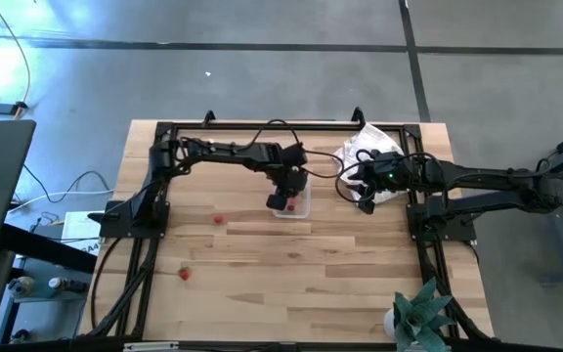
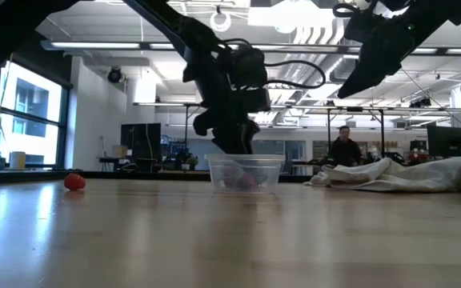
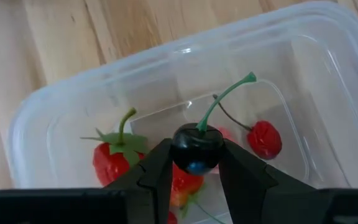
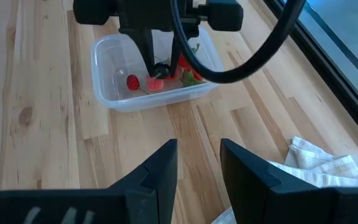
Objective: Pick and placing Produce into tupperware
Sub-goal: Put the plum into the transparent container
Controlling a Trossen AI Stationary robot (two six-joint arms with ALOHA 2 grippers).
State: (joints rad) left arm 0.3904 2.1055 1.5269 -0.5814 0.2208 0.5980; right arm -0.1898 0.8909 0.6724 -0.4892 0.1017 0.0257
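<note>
The clear rectangular tupperware [image 1: 291,207] sits on the wooden table, seen in the low view as a see-through tub [image 2: 245,172]. Inside lie a strawberry [image 3: 114,160], a red cherry [image 3: 265,138] and other red pieces. My left gripper [image 3: 196,153] hangs over the tub's inside, shut on a dark cherry. Two red pieces rest loose on the table [image 1: 219,220], [image 1: 185,274]. My right gripper [image 4: 199,163] is open in the air to the tub's right, near the white cloth [image 1: 368,149], touching nothing. My left gripper pinches the dark cherry's round body [image 3: 196,144] between its two fingertips [image 3: 161,163], coming from above and pointing down into the tub. The cherry is lifted clear of the pieces below, and its green stem [image 3: 225,99] sticks out free beyond the fingers.
A wrinkled white cloth [image 2: 406,172] lies at the table's far right. A green plant [image 1: 420,313] stands at the near right corner. Black frame rails [image 1: 145,210] run along both sides. Bare wood spreads across the near half. A person [image 2: 344,148] sits in the room behind.
</note>
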